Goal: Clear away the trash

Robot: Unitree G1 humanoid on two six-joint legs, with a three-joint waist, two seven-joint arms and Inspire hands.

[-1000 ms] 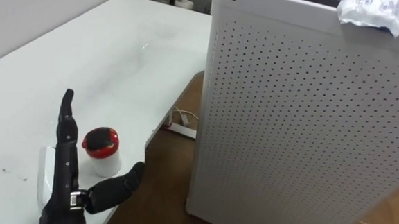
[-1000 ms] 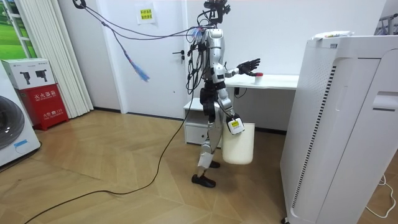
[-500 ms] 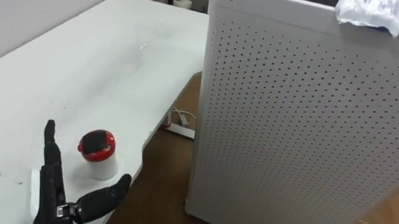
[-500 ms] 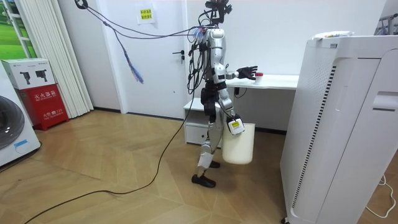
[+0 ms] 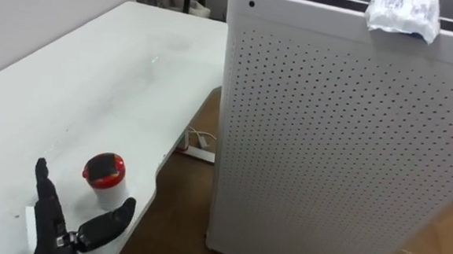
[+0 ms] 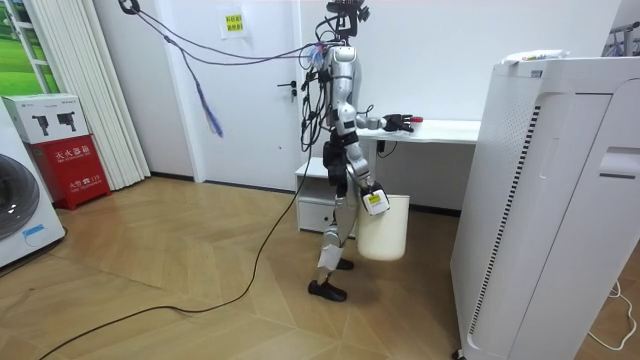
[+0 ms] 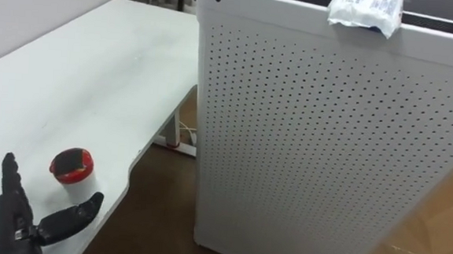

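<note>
A small white cup with a red lid (image 5: 105, 179) stands near the front edge of the white table (image 5: 95, 87). My left hand (image 5: 55, 223) is open just in front of the cup, thumb reaching toward it, not touching. A crumpled clear plastic wrapper (image 5: 404, 13) lies on top of the tall white perforated cabinet (image 5: 336, 141). In the room view I stand at the table's end, left hand (image 6: 398, 122) stretched over the tabletop. My right hand (image 6: 372, 200) hangs at my side, shut on a white bin (image 6: 383, 228) held off the floor.
The perforated cabinet stands close to the table's right, with a narrow strip of wooden floor (image 5: 178, 211) between them. A white table-leg foot rests on the floor under the table's edge. A wall borders the table's left side.
My left hand has dropped and drawn back toward the lower left, now lower than the cup. In the room view the left arm has come down to table height.
</note>
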